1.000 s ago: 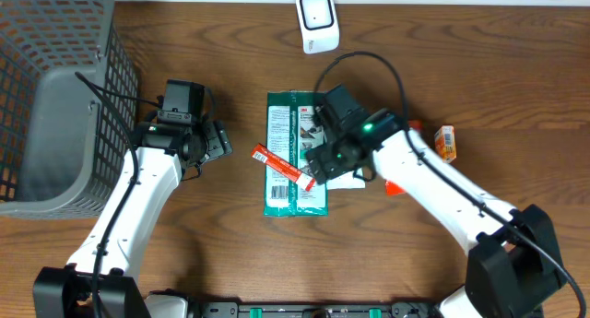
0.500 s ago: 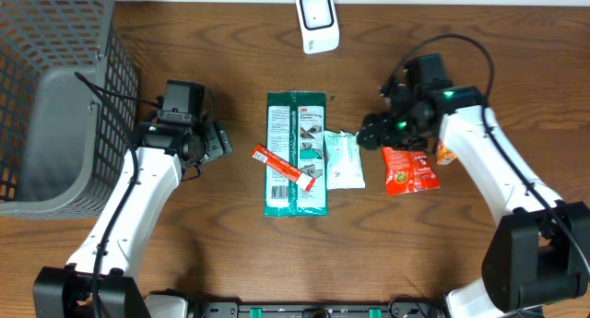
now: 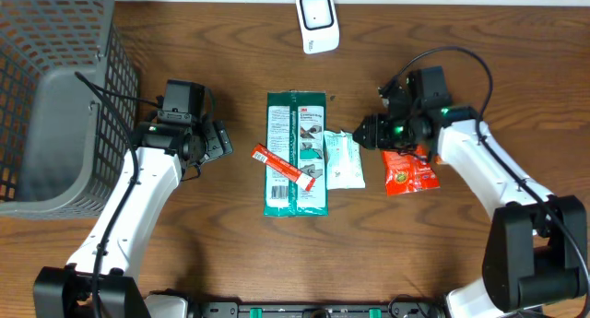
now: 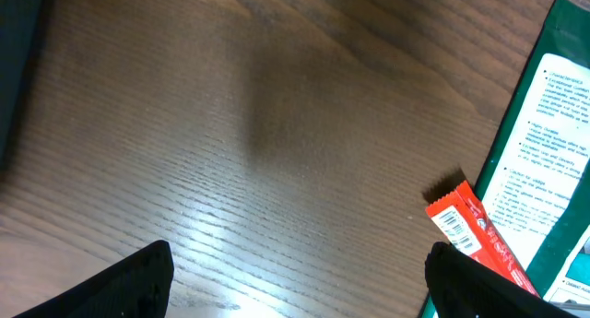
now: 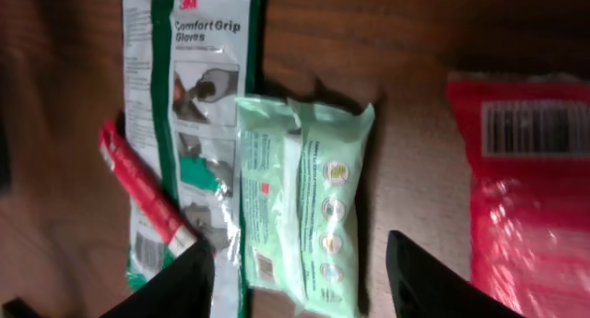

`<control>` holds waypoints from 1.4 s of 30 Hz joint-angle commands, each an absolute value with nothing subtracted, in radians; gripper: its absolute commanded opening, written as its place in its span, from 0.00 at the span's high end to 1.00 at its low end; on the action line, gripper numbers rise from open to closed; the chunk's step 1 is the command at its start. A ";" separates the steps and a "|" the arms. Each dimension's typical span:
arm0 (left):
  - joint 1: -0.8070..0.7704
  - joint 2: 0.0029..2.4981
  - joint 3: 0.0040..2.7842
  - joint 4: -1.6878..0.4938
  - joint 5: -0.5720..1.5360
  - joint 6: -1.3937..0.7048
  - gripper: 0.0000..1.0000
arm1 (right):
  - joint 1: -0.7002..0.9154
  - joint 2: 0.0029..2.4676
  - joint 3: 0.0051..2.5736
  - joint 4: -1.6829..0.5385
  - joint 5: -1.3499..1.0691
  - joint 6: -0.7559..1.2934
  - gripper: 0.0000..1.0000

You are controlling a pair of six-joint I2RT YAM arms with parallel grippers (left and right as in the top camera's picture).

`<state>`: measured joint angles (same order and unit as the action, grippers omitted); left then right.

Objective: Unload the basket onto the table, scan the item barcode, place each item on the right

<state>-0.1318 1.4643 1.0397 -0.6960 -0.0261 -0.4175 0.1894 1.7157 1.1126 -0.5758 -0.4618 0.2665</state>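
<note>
The white barcode scanner stands at the table's far edge. Mid-table lie a green glove pack with a thin red bar across it, a pale green wipes pack and a red pouch. My right gripper hovers between the wipes pack and the pouch. In the right wrist view the right gripper is open, its dark fingers either side of the wipes pack. The pouch shows a barcode. My left gripper is open over bare wood, left of the red bar.
A grey mesh basket fills the far left corner. The right arm's cable loops above the red pouch. The glove pack's edge shows at the right of the left wrist view.
My right arm swung from over the glove pack to the right, uncovering the wipes pack and the red pouch, and its jaws have narrowed. The left arm has not moved.
</note>
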 commanded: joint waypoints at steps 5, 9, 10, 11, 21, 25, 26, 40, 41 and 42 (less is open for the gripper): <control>-0.128 1.470 1.051 -0.699 -0.038 -0.413 0.12 | 0.279 1.704 0.986 -0.413 -0.419 0.330 0.45; -0.128 1.470 1.051 -0.699 -0.038 -0.413 0.12 | 0.325 1.704 0.962 -0.395 -0.271 0.387 0.44; -0.128 1.470 1.051 -0.699 -0.038 -0.413 0.12 | 0.335 1.704 0.960 -0.392 -0.238 0.396 0.43; -0.128 1.470 1.051 -0.699 -0.038 -0.413 0.12 | 0.340 1.704 0.959 -0.387 -0.222 0.397 0.43; -0.128 1.470 1.051 -0.699 -0.038 -0.413 0.12 | 0.352 1.704 0.959 -0.302 -0.207 0.397 0.41; -0.128 1.470 1.051 -0.699 -0.038 -0.413 0.12 | 0.352 1.708 0.959 -0.299 -0.191 0.397 0.41; -0.128 1.470 1.051 -0.699 -0.038 -0.413 0.12 | 0.353 1.713 0.959 -0.299 -0.192 0.397 0.41; -0.128 1.470 1.051 -0.699 -0.038 -0.413 0.12 | 0.368 1.797 0.957 -0.326 -0.192 0.400 0.41; -0.128 1.470 1.051 -0.699 -0.038 -0.413 0.12 | 0.368 1.803 0.957 -0.326 -0.192 0.400 0.41; -0.128 1.470 1.051 -0.699 -0.038 -0.413 0.11 | 0.368 1.806 0.957 -0.326 -0.192 0.400 0.41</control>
<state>-0.1318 1.4647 1.0397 -0.6964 -0.0261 -0.4175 0.3595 1.7863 0.9607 -0.3244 -0.2016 0.3904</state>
